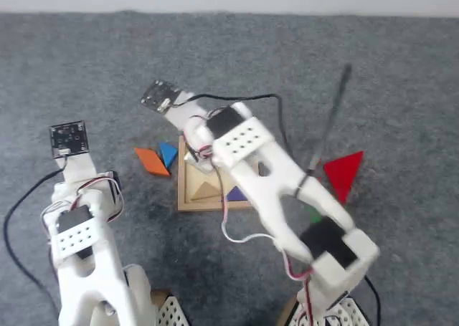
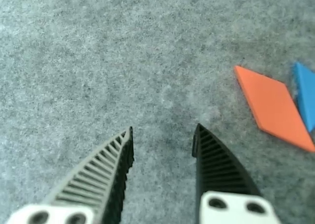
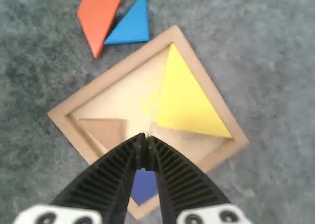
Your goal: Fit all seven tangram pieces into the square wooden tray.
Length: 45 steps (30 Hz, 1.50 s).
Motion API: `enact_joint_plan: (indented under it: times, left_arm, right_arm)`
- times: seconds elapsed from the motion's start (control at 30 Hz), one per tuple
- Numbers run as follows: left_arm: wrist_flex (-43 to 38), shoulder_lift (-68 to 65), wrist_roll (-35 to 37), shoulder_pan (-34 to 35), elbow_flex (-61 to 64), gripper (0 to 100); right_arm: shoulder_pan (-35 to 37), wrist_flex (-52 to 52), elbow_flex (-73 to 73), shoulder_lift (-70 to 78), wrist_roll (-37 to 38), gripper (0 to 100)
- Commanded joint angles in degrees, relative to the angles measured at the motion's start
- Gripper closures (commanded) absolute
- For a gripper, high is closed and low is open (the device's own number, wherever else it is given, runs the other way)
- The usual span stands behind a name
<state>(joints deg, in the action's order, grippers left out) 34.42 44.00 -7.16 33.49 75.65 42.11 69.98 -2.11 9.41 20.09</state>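
**Right claw closed over the tray, left claw held apart above the carpet**

The square wooden tray (image 3: 112, 70) is seen on the grey carpet (image 2: 98, 51), set corner-on in the right wrist view. A yellow triangle (image 3: 187, 101) is laid inside it, its long side along one wall and its right-angle corner pointed at the tray's middle. A tan triangle (image 3: 103, 130) is also seated there, though it is hard to tell from the wood. A purple piece (image 3: 143, 184) is half hidden behind the right gripper (image 3: 142, 138), whose fingers are pressed together over the tray with nothing seen between them.

Just outside the tray, an orange parallelogram (image 3: 98, 15) is laid with its long axis slanting past one corner, and a blue triangle (image 3: 130, 27) is touching it. In the high view a red triangle (image 1: 344, 172) is found to the right of the tray, well apart, and much of the tray is covered by the right arm.

The left gripper (image 2: 162, 135) is held with its fingers apart over bare carpet.
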Motion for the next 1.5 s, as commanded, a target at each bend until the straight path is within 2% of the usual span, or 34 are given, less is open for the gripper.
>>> enact_joint_plan:
  times: [0.0,0.13,0.27,0.3,0.37,0.43,0.5,0.57,0.63,0.7,0.8,0.83,0.93,1.03,1.17,1.33,1.47]
  left_arm:
    - [-1.41,1.76,0.7,0.0,-2.15,82]
    - [-1.41,1.76,0.7,0.0,-2.15,82]
    - [-1.41,1.76,0.7,0.0,-2.15,82]
    - [-1.41,1.76,0.7,0.0,-2.15,82]
    - [-1.41,1.76,0.7,0.0,-2.15,82]
    - [-1.41,1.76,0.7,0.0,-2.15,82]
    - [-1.41,1.76,0.7,0.0,-2.15,82]
    - [-1.41,1.76,0.7,0.0,-2.15,82]
    - [-1.41,1.76,0.7,0.0,-2.15,82]
    - [-1.41,1.76,0.7,0.0,-2.15,82]
    - [-1.41,1.76,0.7,0.0,-2.15,82]
    - [-1.41,1.76,0.7,0.0,-2.15,82]
    - [-1.41,1.76,0.7,0.0,-2.15,82]
    - [-1.41,1.76,0.7,0.0,-2.15,82]
    - [-1.41,1.76,0.7,0.0,-2.15,82]
    - [-1.41,1.76,0.7,0.0,-2.15,82]
    - [-1.41,1.76,0.7,0.0,-2.15,82]
  right_arm:
    - [-10.51,-1.01,2.55,-12.53,-0.09,99.2]
    - [-23.52,-5.76,3.69,-12.97,-0.09,99.2]
    - [-30.2,-8.57,3.6,-7.96,0.88,95.5]
    - [-30.64,-8.22,3.34,-7.16,1.93,89.4]
    - [-30.81,-7.87,3.08,-6.99,1.93,70.8]
    - [-30.37,-6.2,2.64,-7.34,5.89,52.7]
    - [-29.23,-4.62,2.64,-8.75,7.56,46.7]
    - [-28.62,-3.82,2.81,-10.42,7.56,49.5]
    - [-28.09,-2.77,3.52,-12.09,7.56,56.7]
    - [-26.95,-1.71,4.4,-14.11,7.56,69.2]
    - [-25.1,-1.19,7.12,-18.07,7.56,95.3]
    - [-24.48,-1.1,8.18,-19.47,7.56,99.8]
    - [-22.11,-0.13,12.22,-24.57,7.56,92.6]
    - [-16.84,-0.31,17.76,-29.76,7.56,98.7]
    - [-6.02,-5.85,26.11,-31.96,6.68,99.1]
    - [-1.54,-23.78,32.62,-22.46,-2.29,99.2]
    - [-1.19,-27.12,29.19,-10.51,-3.96,99.2]
